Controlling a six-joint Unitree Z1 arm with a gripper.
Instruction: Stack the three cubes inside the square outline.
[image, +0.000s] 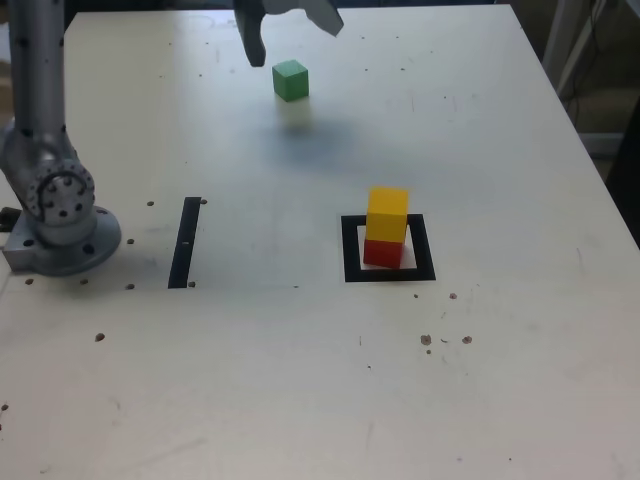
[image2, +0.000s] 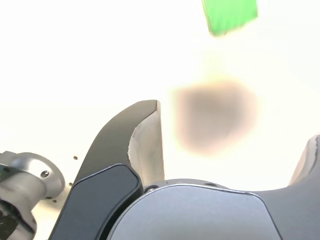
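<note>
Gripper (image: 292, 28) cut off at exterior view's top edge, jaws spread wide, empty, above green cube (image: 290, 80). Yellow cube (image: 387, 214) atop red cube (image: 383, 252) inside square outline (image: 350, 250). Black strip (image: 185, 242), arm base (image: 60, 215) toward exterior view's left on bench (image: 300, 380).

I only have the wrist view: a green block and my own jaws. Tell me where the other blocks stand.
Observer: The yellow cube sits on the red cube, both inside the square outline.
Operator: Give me the green one's place relative to that stack.
Observer: The green cube lies alone farther back on the table, toward the exterior view's left of the stack.
Operator: Report the gripper against the green cube.
Observer: The gripper hangs open above it, not touching it.
Operator: Name anything else on the table.
Observer: A thin black strip lies beside the arm's base.
</note>
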